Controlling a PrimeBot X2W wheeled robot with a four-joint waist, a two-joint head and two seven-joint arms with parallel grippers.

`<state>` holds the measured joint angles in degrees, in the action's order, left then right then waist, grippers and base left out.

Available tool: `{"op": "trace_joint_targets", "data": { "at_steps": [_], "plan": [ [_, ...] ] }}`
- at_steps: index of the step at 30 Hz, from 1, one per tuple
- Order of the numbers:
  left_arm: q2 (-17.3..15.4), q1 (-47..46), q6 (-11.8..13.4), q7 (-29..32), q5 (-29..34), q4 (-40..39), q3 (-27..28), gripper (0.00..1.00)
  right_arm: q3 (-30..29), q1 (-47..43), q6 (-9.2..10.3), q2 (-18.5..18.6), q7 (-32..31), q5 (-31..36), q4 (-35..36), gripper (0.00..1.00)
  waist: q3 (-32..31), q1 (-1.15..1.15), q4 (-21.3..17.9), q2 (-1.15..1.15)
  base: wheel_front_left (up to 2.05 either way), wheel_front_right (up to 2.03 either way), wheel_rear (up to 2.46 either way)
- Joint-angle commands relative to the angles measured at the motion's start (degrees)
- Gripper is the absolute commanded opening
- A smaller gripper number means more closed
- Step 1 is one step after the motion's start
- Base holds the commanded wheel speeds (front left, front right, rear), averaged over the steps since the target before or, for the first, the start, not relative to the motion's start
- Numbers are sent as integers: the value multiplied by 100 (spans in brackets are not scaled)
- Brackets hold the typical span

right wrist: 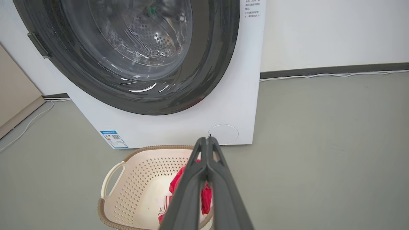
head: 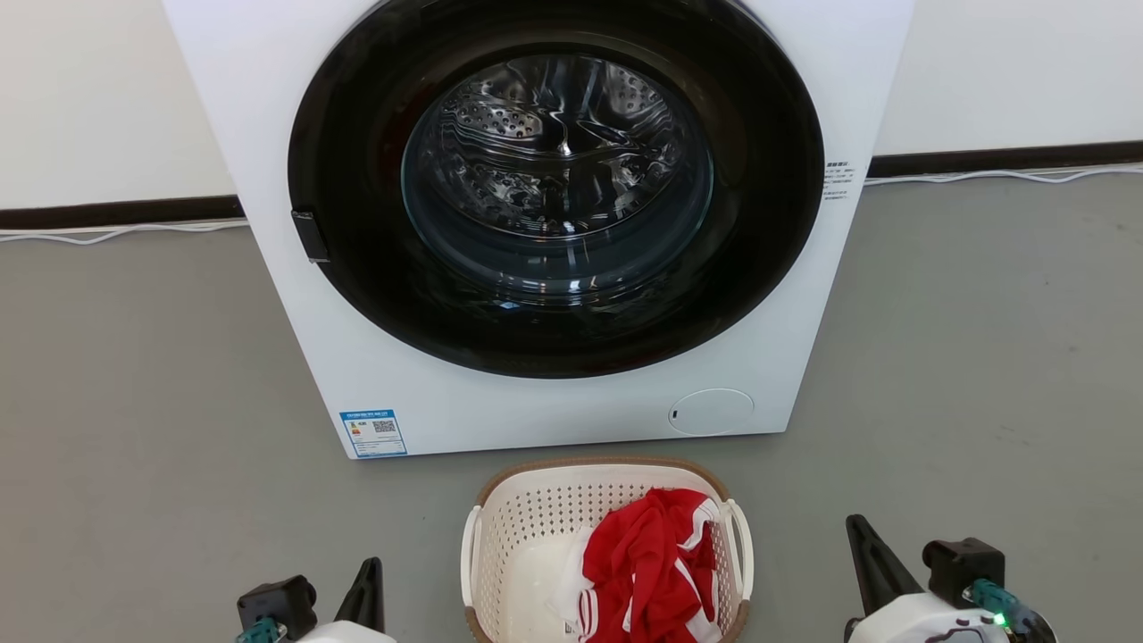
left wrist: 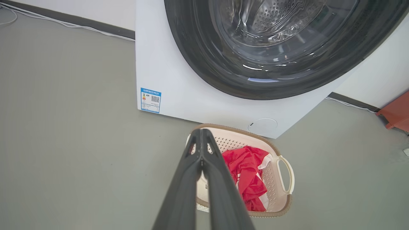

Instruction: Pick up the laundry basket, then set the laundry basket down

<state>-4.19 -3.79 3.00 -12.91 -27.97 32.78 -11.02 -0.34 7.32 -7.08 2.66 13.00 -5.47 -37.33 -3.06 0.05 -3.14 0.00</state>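
Head view: the laundry basket (head: 527, 536), a red garment (head: 652, 554) inside, stands on the grey floor (head: 134, 402) just before the washer (head: 554, 411), between my left gripper (head: 368, 580) and right gripper (head: 859, 536).

Left wrist view: my fingers (left wrist: 191, 179) are pressed together, empty.

Right wrist view: likewise closed on nothing.

The risk, I judge: a lift by one loop handle (head: 467, 558) tips the basket and spills the garment.

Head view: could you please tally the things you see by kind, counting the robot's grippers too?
Washing machine: 1
Laundry basket: 1
Red-and-white garment, lying in the basket: 1
Grippers: 2, the left gripper and the right gripper, one on each side of the basket
Total: 5
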Motion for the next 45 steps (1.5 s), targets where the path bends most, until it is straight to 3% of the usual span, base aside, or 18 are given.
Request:
{"op": "trace_joint_targets", "data": {
  "at_steps": [1, 5, 45],
  "plan": [
    [-32, -214, -37, 26, -148, -186, 90, 0, -49, 227, -3, 14, -57, -220, 195, 0, 3, 6, 6, 0, 0, 0, 0],
    [-26, -213, -71, 87, -363, -245, 142, 0, -49, 203, -4, 14, -104, -516, 281, 0, 25, -4, 16, 0, 0, 0, 0],
    [28, -221, -409, 723, -2453, -809, 695, 0, -228, 81, -17, 16, -724, -3334, 1004, 0, 130, -5, 119, 0, 0, 0, 0]
  ]
}}
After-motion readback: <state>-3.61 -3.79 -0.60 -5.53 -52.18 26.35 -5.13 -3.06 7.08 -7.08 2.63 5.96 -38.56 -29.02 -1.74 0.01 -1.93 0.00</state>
